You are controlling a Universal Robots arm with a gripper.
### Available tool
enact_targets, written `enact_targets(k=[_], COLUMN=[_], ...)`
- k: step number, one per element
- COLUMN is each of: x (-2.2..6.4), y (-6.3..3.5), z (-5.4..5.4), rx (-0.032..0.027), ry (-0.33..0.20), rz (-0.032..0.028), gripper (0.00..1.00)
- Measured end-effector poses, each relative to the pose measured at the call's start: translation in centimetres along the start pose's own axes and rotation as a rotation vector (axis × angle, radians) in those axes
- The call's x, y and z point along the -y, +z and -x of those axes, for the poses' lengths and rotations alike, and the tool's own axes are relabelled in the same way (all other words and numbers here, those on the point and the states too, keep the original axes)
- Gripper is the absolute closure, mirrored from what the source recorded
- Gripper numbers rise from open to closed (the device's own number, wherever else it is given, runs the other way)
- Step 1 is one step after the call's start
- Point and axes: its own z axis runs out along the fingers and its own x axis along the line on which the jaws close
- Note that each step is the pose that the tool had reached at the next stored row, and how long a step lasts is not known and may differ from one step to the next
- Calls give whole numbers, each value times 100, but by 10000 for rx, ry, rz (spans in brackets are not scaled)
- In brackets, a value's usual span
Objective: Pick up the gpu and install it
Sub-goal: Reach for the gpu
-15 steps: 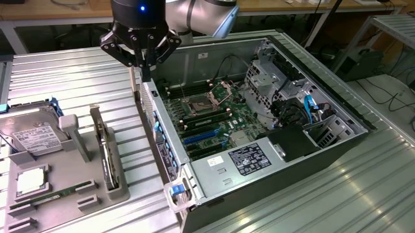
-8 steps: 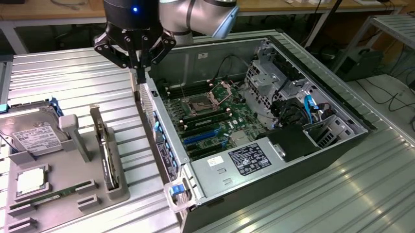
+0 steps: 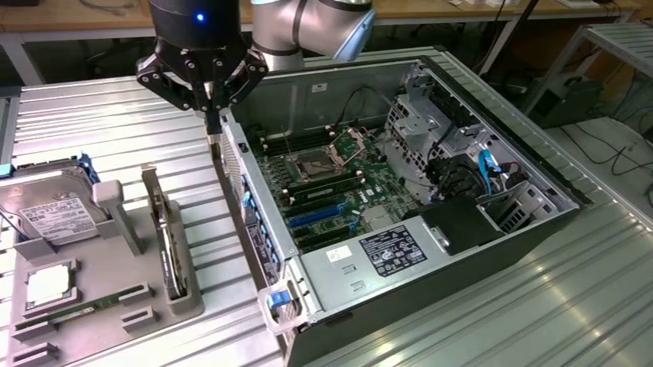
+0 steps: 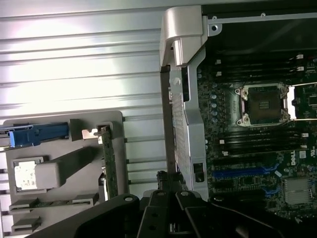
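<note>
The gpu [image 3: 164,229] stands on edge in a slot of the grey holder [image 3: 189,306] at the exterior view's left, a thin green card with a silver bracket at its far end. The wrist view has the gpu [image 4: 109,168] edge-on in that holder. My gripper [image 3: 212,121] hangs above the left wall of the open computer case [image 3: 255,229], between the holder and the motherboard [image 3: 337,180]. Its fingers are shut with nothing between them. It is apart from the gpu, higher and further back. In the wrist view my gripper [image 4: 167,186] sits over the case wall.
On the grey holder also lie a silver hard drive [image 3: 51,215], a square processor [image 3: 48,284] and a narrow memory stick [image 3: 90,307]. Blue expansion slots [image 3: 316,217] lie on the motherboard. A power supply [image 3: 393,248] and drive cage [image 3: 429,115] crowd the case. Everything rests on a ribbed metal table [image 3: 571,290].
</note>
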Motion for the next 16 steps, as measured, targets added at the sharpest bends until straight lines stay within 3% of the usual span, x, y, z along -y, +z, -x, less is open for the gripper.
enact_targets(k=[16], x=[53], y=[6], z=[-237], rx=[-7], ry=[1], rz=[0], gripper=[89])
